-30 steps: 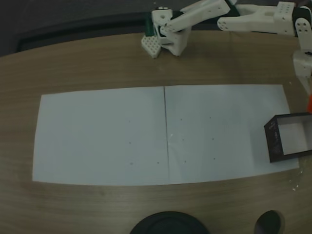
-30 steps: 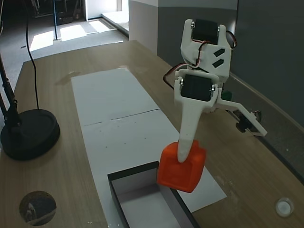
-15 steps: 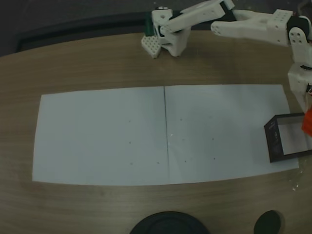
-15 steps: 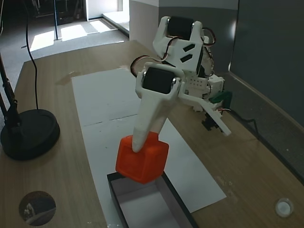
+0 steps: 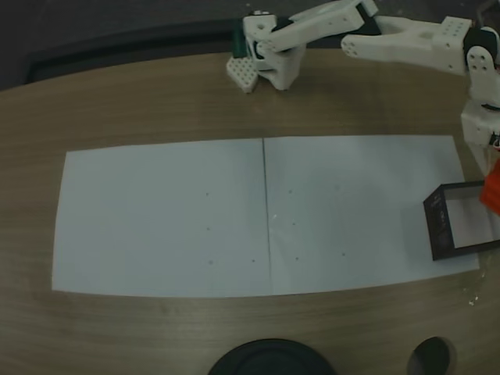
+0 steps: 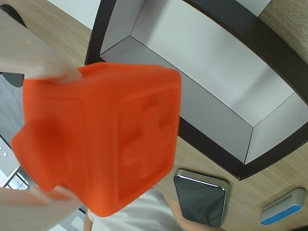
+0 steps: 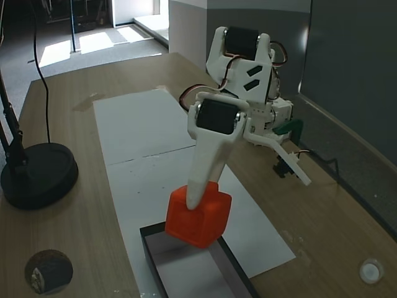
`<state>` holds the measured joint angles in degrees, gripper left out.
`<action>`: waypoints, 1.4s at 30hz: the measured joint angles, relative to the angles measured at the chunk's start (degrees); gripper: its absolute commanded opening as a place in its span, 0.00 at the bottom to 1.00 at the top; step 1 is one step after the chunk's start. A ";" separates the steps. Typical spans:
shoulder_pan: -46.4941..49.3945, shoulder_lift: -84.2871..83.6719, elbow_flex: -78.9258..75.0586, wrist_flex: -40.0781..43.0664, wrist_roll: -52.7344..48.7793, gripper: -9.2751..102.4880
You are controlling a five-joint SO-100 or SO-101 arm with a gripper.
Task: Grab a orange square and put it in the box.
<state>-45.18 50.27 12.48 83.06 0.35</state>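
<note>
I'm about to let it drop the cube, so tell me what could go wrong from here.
1. The bright orange matte cube hangs over the far end wall of the shallow black-walled box, not over its middle; released now, it might catch the rim and tip out.
2. The hand holds the cube tilted, so it may land on an edge and roll.

An office-like room: long wooden desk [image 7: 74, 223], grey partition [image 7: 353, 81], lamp base [image 7: 37, 177].

A fixed view from above is dim and grey, its table [image 5: 141, 101] edge bowed by lens distortion. The other fixed view is brighter, daylight falling at far left. The wrist view blurs the close orange square [image 6: 101, 144].
</note>
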 measured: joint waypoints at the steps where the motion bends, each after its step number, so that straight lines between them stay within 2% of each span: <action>1: 0.00 0.00 0.00 0.09 0.00 0.33; 10: 0.00 0.00 0.00 1.14 0.00 0.34; 12: 0.00 0.00 0.00 1.23 0.00 0.29; 16: 1.58 0.09 -0.53 3.43 0.00 0.11; 20: 9.76 1.14 -0.53 9.49 -4.66 0.08; 24: 23.47 7.03 -1.93 15.73 -2.20 0.08; 29: 44.30 22.85 -2.46 16.35 2.46 0.08; 33: 55.72 37.00 7.47 16.35 4.13 0.08; 36: 59.06 48.96 19.51 16.35 4.13 0.08; 42: 57.57 80.07 47.02 15.29 0.79 0.08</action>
<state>12.39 130.34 59.50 98.35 1.14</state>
